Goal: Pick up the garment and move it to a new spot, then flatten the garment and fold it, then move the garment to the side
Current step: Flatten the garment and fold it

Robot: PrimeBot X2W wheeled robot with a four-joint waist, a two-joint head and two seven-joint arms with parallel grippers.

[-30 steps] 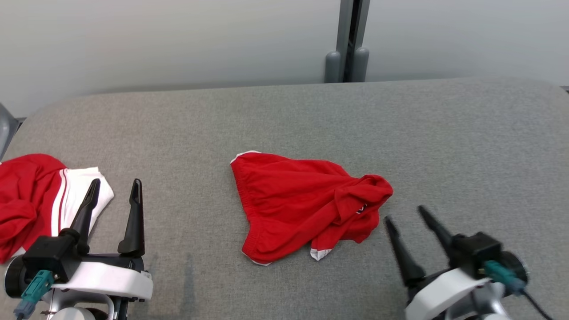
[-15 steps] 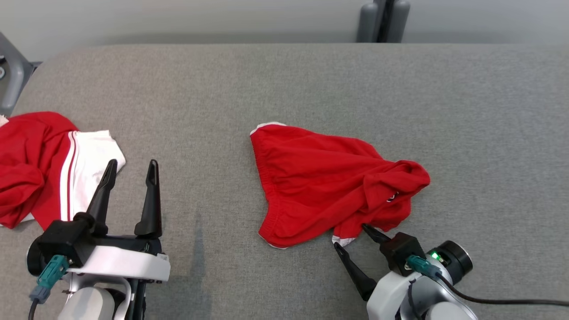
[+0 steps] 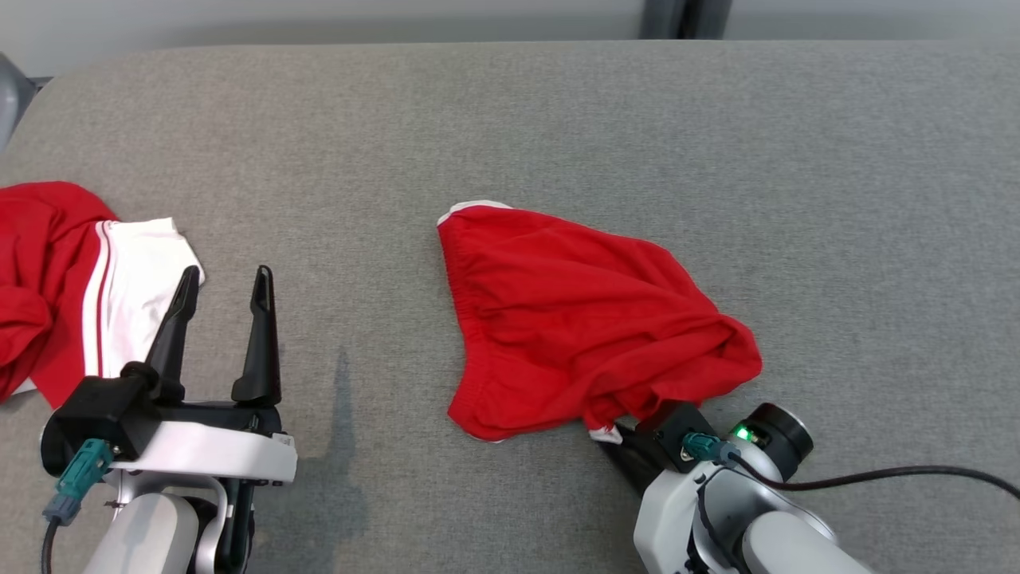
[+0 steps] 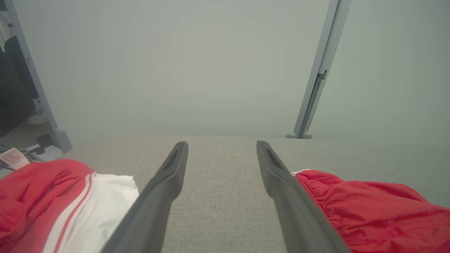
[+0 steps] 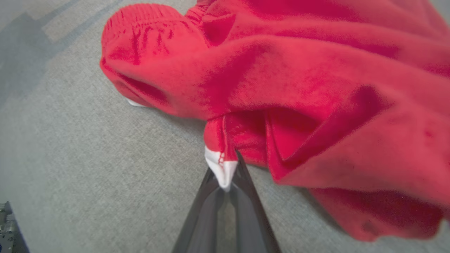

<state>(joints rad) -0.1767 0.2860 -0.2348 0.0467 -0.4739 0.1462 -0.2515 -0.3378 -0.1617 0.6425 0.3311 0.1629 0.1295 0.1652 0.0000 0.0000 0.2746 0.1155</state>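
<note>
Left gripper fingers apart, right gripper clamped

The red garment runs off the right wrist view's top and right edges.

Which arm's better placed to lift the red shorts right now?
Right. The right gripper is shut on the white-trimmed near corner of the shorts. The left gripper is open and apart from the shorts, nearer the red-and-white garment.

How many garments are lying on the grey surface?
2. Red shorts in the middle, a corner pinched in the right gripper; a red-and-white garment at the far left, partly out of frame.
</note>
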